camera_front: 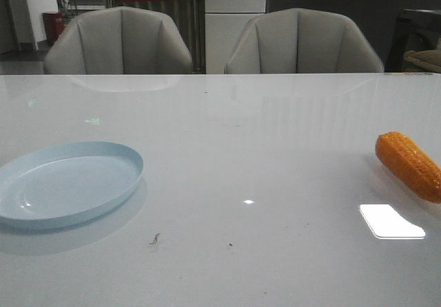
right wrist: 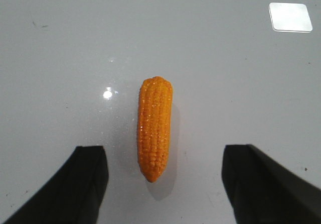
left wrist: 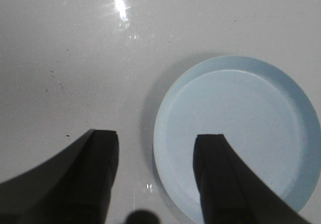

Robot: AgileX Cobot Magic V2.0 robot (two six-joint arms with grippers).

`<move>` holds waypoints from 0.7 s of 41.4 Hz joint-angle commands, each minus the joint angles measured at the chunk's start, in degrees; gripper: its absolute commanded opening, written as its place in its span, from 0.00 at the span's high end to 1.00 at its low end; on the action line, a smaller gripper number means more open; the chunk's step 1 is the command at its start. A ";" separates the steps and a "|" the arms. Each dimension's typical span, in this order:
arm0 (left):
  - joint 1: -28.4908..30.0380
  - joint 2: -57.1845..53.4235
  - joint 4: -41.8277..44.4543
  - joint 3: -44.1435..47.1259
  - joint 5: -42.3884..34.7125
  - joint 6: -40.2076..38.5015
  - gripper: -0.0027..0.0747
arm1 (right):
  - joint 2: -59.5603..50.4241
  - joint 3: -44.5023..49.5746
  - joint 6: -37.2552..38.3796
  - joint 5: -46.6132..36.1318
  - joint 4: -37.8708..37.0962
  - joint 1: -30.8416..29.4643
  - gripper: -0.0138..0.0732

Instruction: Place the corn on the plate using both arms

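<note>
White table (right wrist: 60,43), corn (right wrist: 154,128) between right tool (right wrist: 165,158) fingers

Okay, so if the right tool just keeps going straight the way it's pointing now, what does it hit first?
Most likely the corn. The right tool is open and the orange cob lies lengthwise between its fingers on the white table, apart from both. Depth is unclear, so the height above the cob can't be judged.

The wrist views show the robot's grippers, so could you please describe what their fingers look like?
Only the fingers show. The left gripper has two matte black fingers, broad at the base and curving inward to narrow, squared-off tips. The right gripper has the same plain black, tapering fingers. No cables, markings or labels are visible, and neither arm appears in the front view.
</note>
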 commanded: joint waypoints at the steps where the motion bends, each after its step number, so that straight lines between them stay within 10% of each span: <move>1: 0.09 4.96 -0.80 -7.54 4.51 -0.55 0.43 | -0.43 -2.14 -0.30 -3.23 0.37 -0.09 0.17; 29: 0.09 26.72 -0.80 -16.99 15.89 -0.45 0.43 | -0.43 -2.14 -0.30 -2.32 0.37 -0.09 0.17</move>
